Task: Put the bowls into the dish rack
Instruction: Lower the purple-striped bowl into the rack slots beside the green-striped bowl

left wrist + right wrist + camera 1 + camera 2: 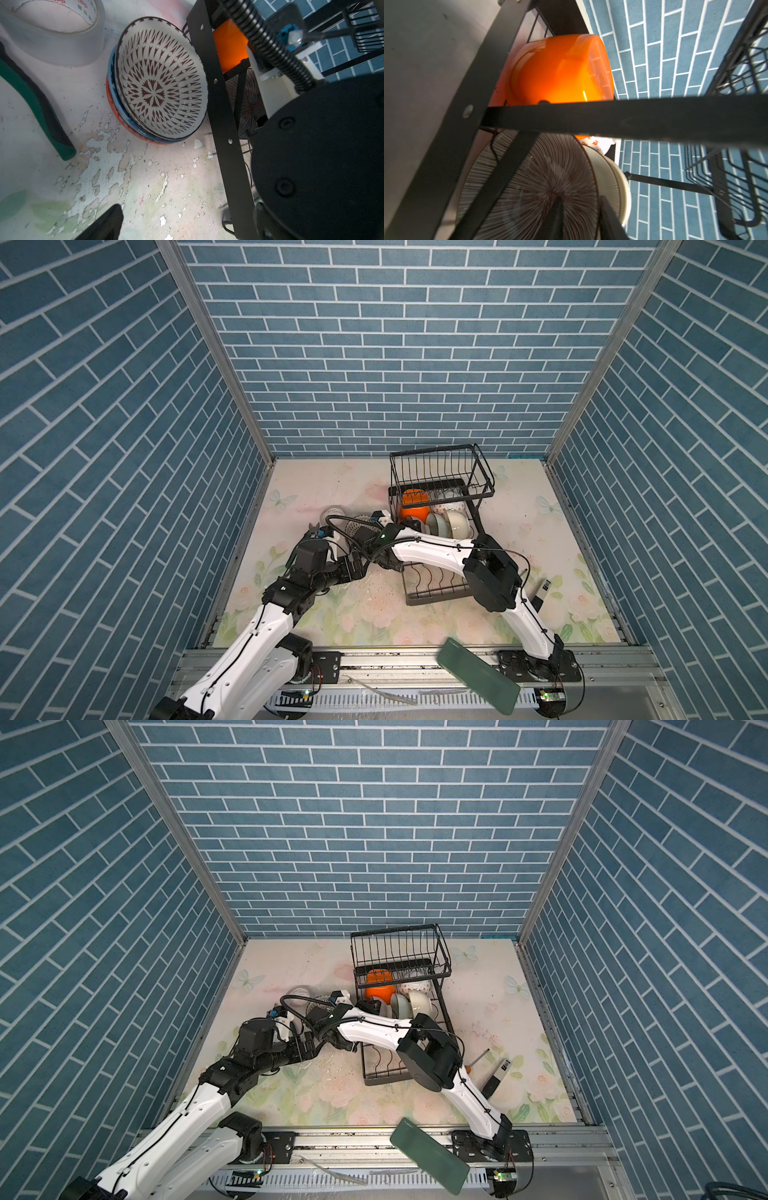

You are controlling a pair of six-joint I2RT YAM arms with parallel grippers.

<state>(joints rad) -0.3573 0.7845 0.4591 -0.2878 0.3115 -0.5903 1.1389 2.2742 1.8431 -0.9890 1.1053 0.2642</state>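
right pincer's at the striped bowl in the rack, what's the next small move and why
Probably draw the right pincer straight back off the striped bowl. The bowl already stands on edge in the dish rack next to a cream bowl, and the jaws stand apart either side of its rim, so it looks released. Backing out straight should avoid nudging it.

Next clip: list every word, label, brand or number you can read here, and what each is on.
"OPP", red, cut off at the picture's edge: on the inner core of the tape roll.
Green Chinese characters beside it on that core: too blurred to read.
White label on the small black-and-white object at the table's right side: too small to read.
Nothing else legible.
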